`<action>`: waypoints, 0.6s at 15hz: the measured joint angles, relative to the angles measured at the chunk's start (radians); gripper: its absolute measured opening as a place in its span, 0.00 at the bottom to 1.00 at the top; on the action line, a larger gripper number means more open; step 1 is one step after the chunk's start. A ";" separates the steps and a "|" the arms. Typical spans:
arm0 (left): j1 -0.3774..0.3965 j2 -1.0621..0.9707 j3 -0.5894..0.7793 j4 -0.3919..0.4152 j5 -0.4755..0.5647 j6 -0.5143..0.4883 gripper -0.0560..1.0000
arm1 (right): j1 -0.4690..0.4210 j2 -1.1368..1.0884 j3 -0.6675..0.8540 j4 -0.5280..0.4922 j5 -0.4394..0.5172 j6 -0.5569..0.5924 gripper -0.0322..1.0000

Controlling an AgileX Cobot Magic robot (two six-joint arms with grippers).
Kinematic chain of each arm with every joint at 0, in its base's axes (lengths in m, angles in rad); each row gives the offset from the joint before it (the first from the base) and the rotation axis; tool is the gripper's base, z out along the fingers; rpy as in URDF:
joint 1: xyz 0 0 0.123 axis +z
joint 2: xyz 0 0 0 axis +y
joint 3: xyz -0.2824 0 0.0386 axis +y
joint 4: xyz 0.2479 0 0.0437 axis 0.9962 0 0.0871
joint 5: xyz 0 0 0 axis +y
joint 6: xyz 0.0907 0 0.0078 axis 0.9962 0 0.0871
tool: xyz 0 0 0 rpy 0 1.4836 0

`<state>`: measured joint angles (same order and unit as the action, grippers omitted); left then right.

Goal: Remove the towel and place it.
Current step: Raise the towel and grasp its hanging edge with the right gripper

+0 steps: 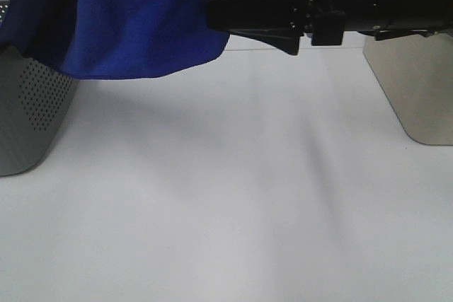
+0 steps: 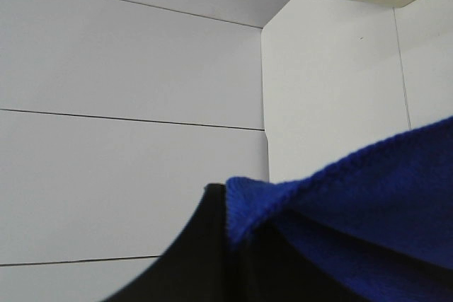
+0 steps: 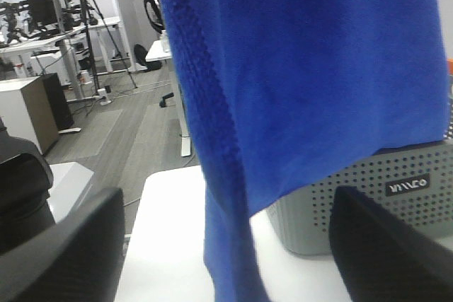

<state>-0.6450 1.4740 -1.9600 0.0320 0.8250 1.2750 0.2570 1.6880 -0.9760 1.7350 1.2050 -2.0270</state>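
A perforated grey basket [image 1: 35, 104] stands at the worktop's [image 1: 226, 210] left edge. The royal-blue towel [image 1: 134, 19] hangs above it, off the worktop, its lower hem hanging free above the white table. In the left wrist view the towel lies against one of the left fingers [image 2: 191, 259]; whether they grip it I cannot tell. The right fingers [image 3: 71, 245] are spread wide, empty, with the towel hanging just ahead of them. A plain grey container [image 1: 417, 90] stands far right.

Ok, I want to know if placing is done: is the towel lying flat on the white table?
No, the towel hangs in the air, its lower hem above the bare white table.
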 joint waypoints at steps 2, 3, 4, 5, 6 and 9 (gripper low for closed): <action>0.000 0.000 0.000 -0.002 0.000 0.000 0.05 | 0.072 0.020 -0.032 -0.021 0.000 0.013 0.78; 0.000 0.000 0.000 -0.002 0.000 0.001 0.05 | 0.102 0.021 -0.036 -0.027 0.000 0.014 0.78; 0.000 0.000 0.000 -0.002 0.000 0.001 0.05 | 0.113 0.021 -0.036 -0.029 0.003 0.014 0.78; 0.000 0.000 0.000 -0.002 0.000 0.001 0.05 | 0.113 0.021 -0.036 -0.029 0.005 0.015 0.77; 0.000 0.000 0.000 -0.002 0.000 0.003 0.05 | 0.112 0.021 -0.036 -0.029 0.003 0.016 0.74; 0.000 0.000 0.000 -0.002 0.000 0.004 0.05 | 0.112 0.021 -0.037 -0.037 -0.066 0.020 0.44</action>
<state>-0.6450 1.4740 -1.9600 0.0300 0.8250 1.2790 0.3690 1.7090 -1.0130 1.6980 1.1390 -2.0070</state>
